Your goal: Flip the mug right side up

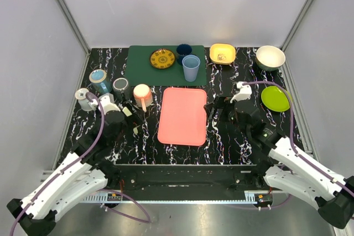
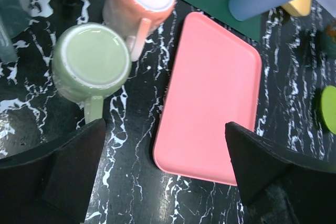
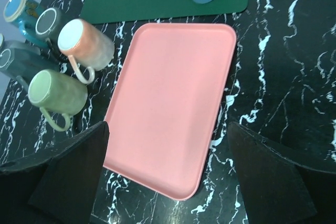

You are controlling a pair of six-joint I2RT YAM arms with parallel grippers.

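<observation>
Several mugs stand upside down, bases up, at the table's left. A green mug point(image 2: 92, 61) is nearest my left gripper point(image 2: 164, 145), just beyond its left finger, handle pointing toward me. A pink mug point(image 1: 142, 93) stands behind it, beside a grey mug point(image 1: 120, 85), a teal mug point(image 1: 99, 78) and a pale grey mug point(image 1: 84, 98). In the top view the left gripper point(image 1: 130, 116) covers the green mug. The left gripper is open and holds nothing. My right gripper point(image 3: 168, 150) is open just right of the pink tray point(image 3: 173, 103), with the green mug point(image 3: 55, 93) to its left.
The pink tray point(image 1: 182, 115) lies in the middle between both arms. Behind it a green mat point(image 1: 141, 70) carries a yellow plate point(image 1: 162, 58) and two blue cups point(image 1: 191, 67). A yellow bowl point(image 1: 222, 53), white bowl point(image 1: 270, 57) and green plate point(image 1: 275, 98) sit at the right.
</observation>
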